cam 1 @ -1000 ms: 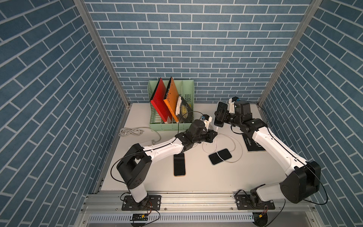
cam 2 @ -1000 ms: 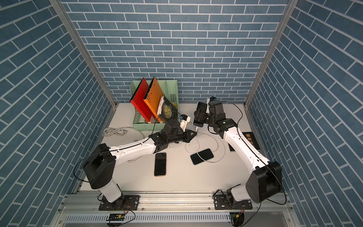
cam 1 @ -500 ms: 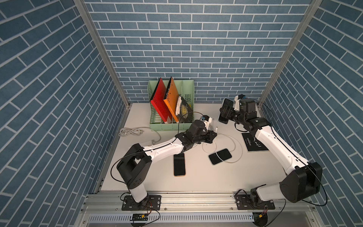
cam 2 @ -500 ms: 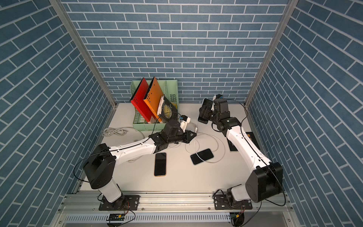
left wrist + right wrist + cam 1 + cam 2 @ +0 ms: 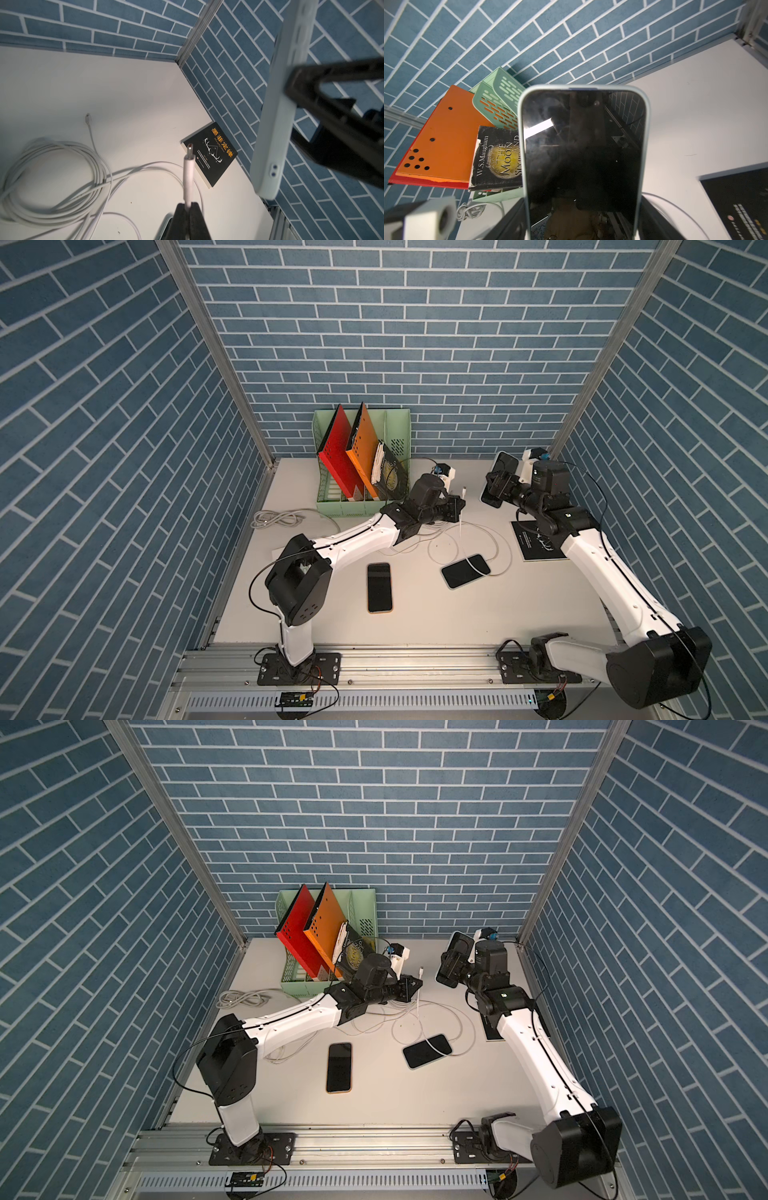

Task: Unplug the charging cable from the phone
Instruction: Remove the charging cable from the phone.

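Left claw [image 5: 188, 208] is pinched tight on the charging cable [image 5: 188, 176] behind its bare plug; right claw [image 5: 498, 486], spread wide, clamps the phone [image 5: 583, 145] by its edges.

Light: bright and even from overhead in both top views, with soft short shadows cast onto the table [image 5: 436, 626] | Wrist views: dimmer and cooler | Glare: a white strip is reflected in the phone [image 5: 583, 158] screen | Focus: the phone's near edge is rendered soft in the left wrist view | Edges: brick lines are slightly bowed — wide-angle distortion
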Tool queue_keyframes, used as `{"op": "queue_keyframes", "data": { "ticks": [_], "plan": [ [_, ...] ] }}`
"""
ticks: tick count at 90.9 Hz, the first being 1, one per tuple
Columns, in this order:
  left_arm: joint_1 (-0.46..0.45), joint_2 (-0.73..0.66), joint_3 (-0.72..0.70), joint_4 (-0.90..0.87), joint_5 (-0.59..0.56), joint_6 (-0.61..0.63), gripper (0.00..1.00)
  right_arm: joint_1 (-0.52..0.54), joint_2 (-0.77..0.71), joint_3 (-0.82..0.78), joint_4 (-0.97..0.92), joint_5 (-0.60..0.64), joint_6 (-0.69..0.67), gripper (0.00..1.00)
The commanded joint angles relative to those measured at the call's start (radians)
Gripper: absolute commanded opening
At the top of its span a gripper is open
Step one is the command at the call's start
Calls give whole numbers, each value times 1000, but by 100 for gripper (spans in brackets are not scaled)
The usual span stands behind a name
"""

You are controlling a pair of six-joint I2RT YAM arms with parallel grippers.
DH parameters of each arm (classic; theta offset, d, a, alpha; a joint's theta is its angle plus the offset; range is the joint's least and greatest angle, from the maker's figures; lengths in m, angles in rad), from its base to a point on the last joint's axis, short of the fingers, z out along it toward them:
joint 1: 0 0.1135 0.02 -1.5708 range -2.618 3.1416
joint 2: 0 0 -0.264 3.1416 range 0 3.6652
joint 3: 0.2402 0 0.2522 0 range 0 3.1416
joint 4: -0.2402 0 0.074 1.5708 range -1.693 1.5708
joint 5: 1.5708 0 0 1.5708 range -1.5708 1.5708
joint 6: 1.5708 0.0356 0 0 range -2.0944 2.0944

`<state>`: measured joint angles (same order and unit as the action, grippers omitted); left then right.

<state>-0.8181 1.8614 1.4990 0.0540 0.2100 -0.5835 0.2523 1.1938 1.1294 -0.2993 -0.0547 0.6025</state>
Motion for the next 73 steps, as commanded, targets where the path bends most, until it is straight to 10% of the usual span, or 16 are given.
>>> {"op": "queue_keyframes", "data": {
  "ticks": [1, 29, 73],
  "plan": [
    [27, 73, 108, -49, -72, 33, 0, -41, -79, -51, 33, 22, -18, 15],
    [81, 120, 231, 17, -261, 56, 0, -93, -164, -159, 35, 1, -15, 15],
    [88, -163, -400, 320, -440, -7, 0, -94, -145, -260, 102, -71, 14, 14]
  ]
}}
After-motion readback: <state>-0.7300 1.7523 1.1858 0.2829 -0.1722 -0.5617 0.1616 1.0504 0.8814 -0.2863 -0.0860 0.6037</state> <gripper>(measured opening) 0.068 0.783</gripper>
